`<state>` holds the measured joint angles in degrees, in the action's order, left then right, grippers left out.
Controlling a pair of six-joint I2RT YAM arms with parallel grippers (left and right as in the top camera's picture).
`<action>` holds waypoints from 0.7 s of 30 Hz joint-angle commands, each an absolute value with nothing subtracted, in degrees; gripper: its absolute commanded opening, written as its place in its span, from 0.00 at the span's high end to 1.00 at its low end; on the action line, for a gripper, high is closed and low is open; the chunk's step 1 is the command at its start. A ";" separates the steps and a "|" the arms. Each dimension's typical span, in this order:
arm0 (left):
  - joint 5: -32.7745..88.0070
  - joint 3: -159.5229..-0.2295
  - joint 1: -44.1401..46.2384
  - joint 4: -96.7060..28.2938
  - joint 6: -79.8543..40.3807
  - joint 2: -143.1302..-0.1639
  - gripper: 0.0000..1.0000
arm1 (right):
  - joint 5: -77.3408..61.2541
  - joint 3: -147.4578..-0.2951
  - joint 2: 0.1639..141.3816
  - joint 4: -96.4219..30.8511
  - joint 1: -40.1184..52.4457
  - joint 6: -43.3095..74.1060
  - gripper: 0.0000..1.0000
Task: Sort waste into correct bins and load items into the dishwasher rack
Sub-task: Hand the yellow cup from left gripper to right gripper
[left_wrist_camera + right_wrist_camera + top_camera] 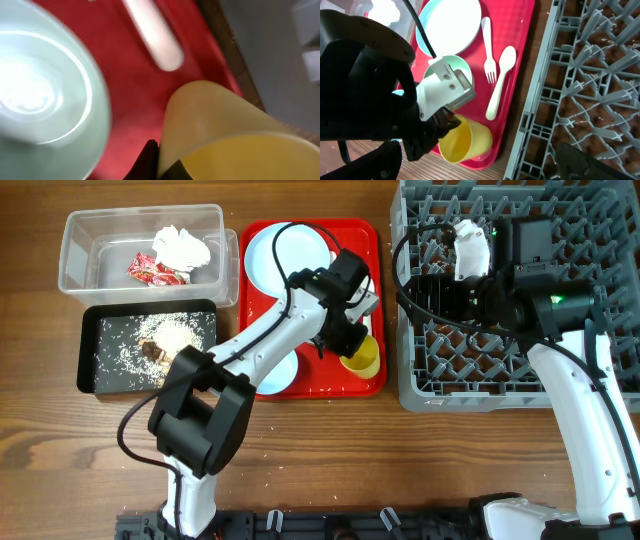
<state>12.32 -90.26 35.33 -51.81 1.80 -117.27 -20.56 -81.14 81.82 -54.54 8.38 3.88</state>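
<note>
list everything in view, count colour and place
clear tub: 1, top left
napkin: 1, white, in tub
snack wrapper: 1, red-and-white, in tub
black tray: 1, beside tub
food scraps: scattered, white and brown, in black tray
red tray: 1, centre
plate: 1, pale blue, on red tray
pale green bowl, pale blue bowl: 1 each, on red tray
fork, spoon: 1 each, white, on red tray
yellow cup: 1, red tray's corner
dishwasher rack: 1, grey, right
left gripper: 1, black, on cup rim
right arm: 1, white, over rack

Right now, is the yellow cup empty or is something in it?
Empty, as far as shows: the yellow cup has a plain yellow inside in the right wrist view, with nothing in it.
</note>
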 commanded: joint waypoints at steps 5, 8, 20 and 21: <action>36.67 -92.01 22.24 -50.63 -4.99 -110.74 0.96 | -30.02 -81.08 82.41 -52.25 8.62 5.15 0.00; 59.94 -92.01 14.61 -47.53 -4.97 -109.71 0.96 | -39.13 -81.08 83.33 -48.05 8.62 5.08 0.00; 90.17 -92.01 9.52 -44.75 -4.97 -109.71 0.96 | -69.14 -81.08 92.07 -30.44 8.67 4.62 0.00; 90.35 -92.01 9.52 -44.56 -5.02 -109.71 0.96 | -69.14 -81.08 92.33 -30.48 8.67 4.51 0.00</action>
